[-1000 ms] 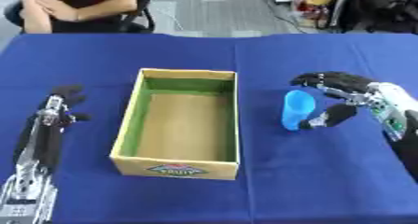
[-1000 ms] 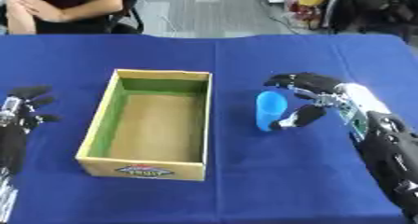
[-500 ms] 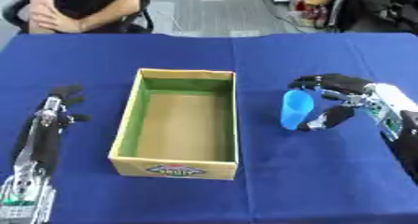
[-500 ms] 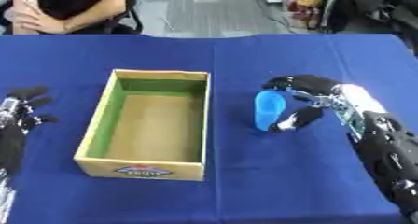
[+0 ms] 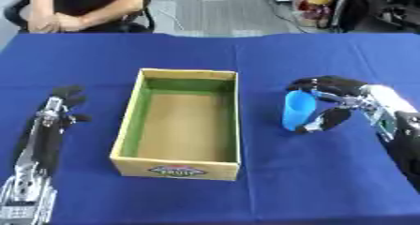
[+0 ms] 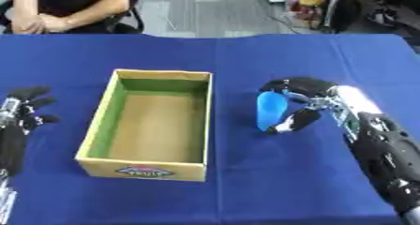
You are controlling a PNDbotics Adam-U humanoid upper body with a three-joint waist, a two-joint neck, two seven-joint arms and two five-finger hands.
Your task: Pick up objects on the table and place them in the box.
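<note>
A light blue cup stands upright on the blue table, to the right of the open cardboard box. My right hand is beside the cup, fingers curved over its top and thumb low at its base, touching it. The box has a green inner wall, a brown floor and nothing inside. My left hand is held above the table left of the box, fingers relaxed and holding nothing.
A blue cloth covers the table. A seated person is behind the far edge, hands together, not touching anything. Chairs and clutter stand on the floor beyond the far right corner.
My right hand has drawn in around the blue cup, thumb lower and nearer its base. The cup has not moved. The left arm is unmoved.
</note>
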